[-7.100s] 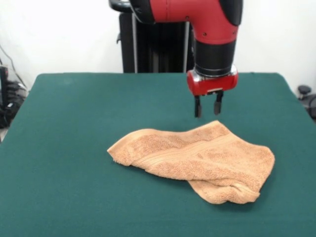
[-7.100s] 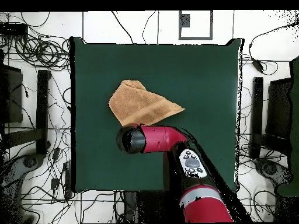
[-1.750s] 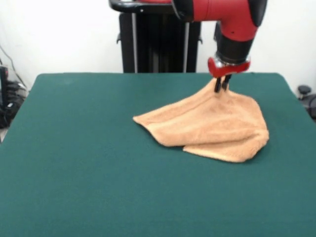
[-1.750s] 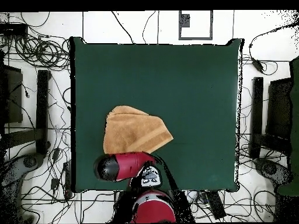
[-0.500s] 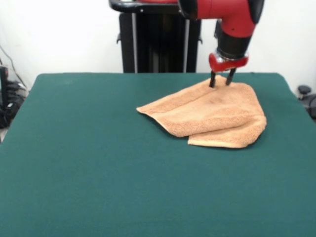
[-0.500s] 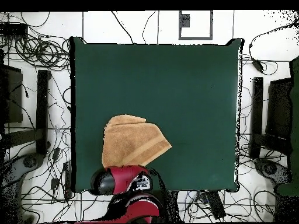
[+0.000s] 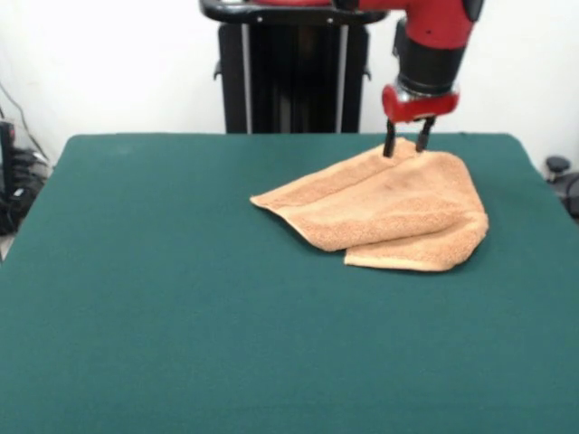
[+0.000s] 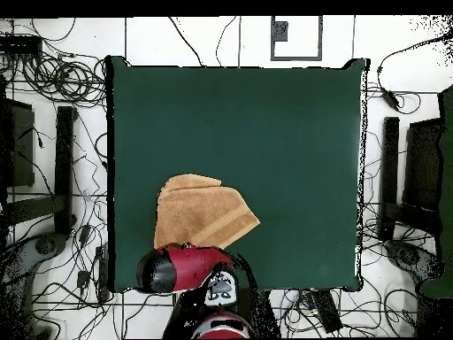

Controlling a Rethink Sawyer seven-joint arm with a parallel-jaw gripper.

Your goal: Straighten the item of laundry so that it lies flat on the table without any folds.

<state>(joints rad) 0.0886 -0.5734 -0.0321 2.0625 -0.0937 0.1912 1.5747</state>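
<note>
The light-orange towel (image 7: 389, 210) lies folded over itself on the green table (image 7: 181, 316), at the far right side in the front view. A doubled fold runs along its near right edge. My gripper (image 7: 406, 147) hangs over the towel's far corner with its fingers apart, tips right at the cloth and holding nothing. In the overhead view the towel (image 8: 202, 217) lies near the table's (image 8: 265, 133) bottom left edge. There the red arm (image 8: 177, 270) covers the gripper and the towel's lower edge.
The black pedestal (image 7: 289, 72) stands behind the table's far edge. The towel lies close to the table's far and right edges in the front view. Cables and stands (image 8: 53, 177) surround the table on the floor.
Since 7 s ago the towel has been dragged from mid-table to the far right side. In the last half second the gripper rose slightly; the towel stayed still.
</note>
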